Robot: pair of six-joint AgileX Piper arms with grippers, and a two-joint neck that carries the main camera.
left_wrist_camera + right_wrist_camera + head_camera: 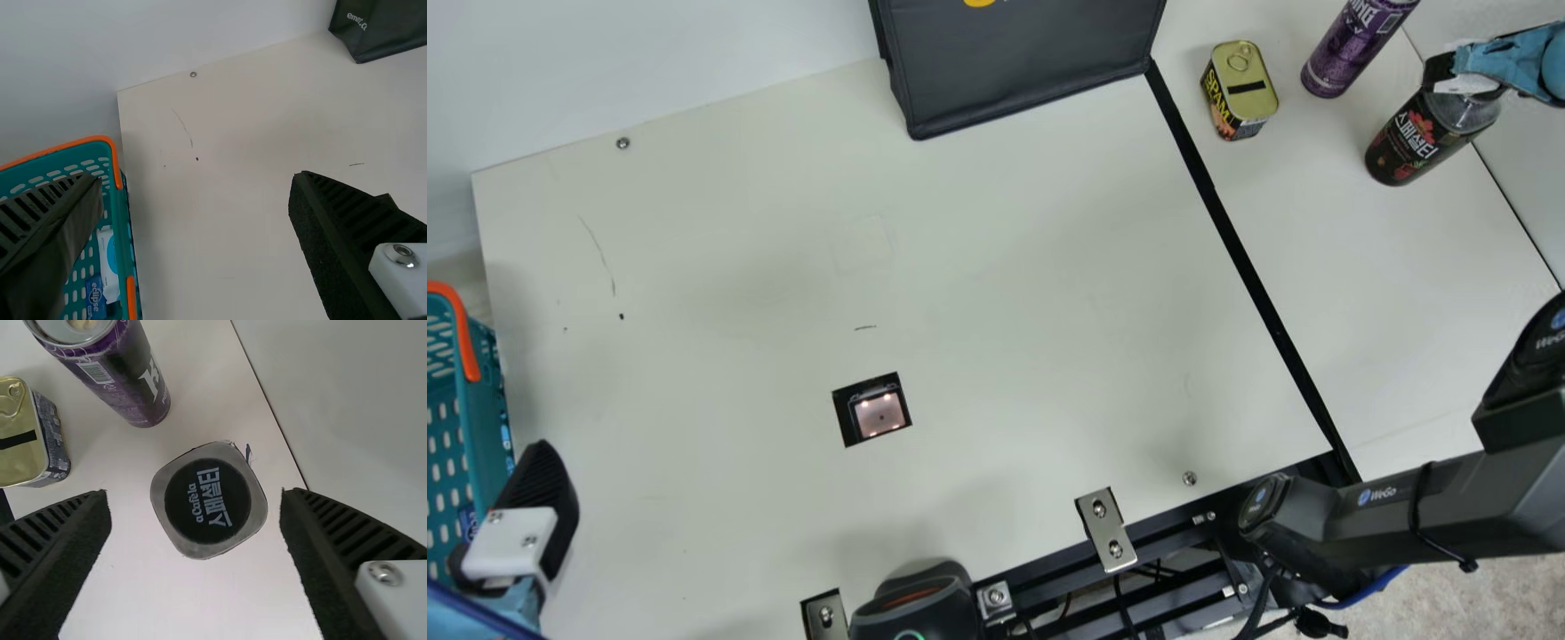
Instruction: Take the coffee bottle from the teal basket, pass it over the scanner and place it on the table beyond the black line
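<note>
In the main view my right gripper is at the top of the coffee bottle, which stands on the table right of the black line. The right wrist view has the bottle's dark cap between the spread fingers of my right gripper, with gaps on both sides. My left gripper is at the main view's lower left, beside the teal basket. In the left wrist view, my left gripper is open and holds nothing; one finger overlaps the basket. The scanner window lies in the tabletop.
A luncheon meat can and a purple can stand beyond the line, near the bottle. A black bag is at the far edge. Small packets lie in the basket. Metal brackets sit along the near edge.
</note>
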